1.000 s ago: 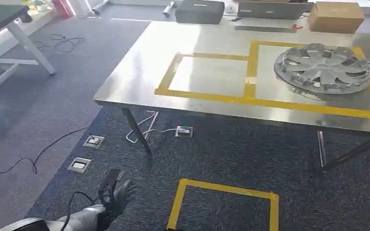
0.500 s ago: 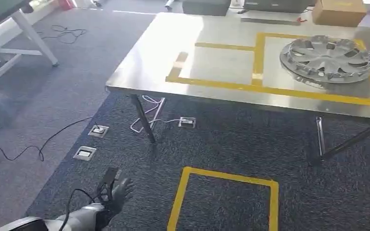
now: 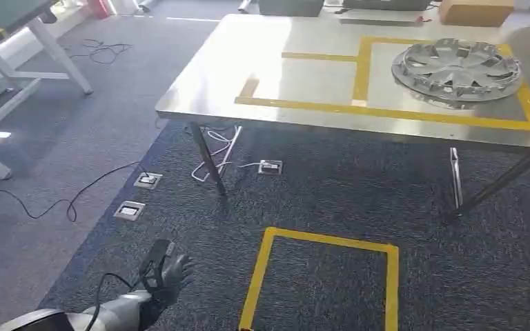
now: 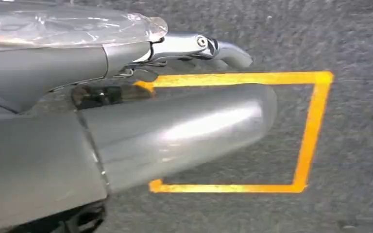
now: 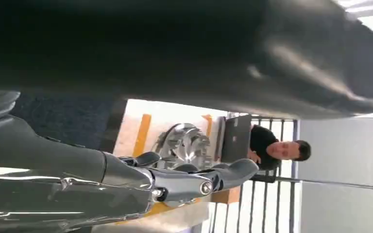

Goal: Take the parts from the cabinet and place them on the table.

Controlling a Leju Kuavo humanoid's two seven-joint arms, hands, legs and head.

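Camera shifted; hubcap [image 3: 457,70] unmoved on table [image 3: 303,86]; both robot hands empty, fingers apart.

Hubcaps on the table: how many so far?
1. A silver hubcap lies inside the right-hand yellow-taped box on the steel table. The table's far right end is out of frame.

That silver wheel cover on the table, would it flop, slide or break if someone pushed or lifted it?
The wheel cover looks like stiff moulded plastic, so probably rigid and light for its size. Lying flat on the smooth shiny table, it would likely slide, not roll. Its thin spokes and rim clips might crack if squeezed hard.
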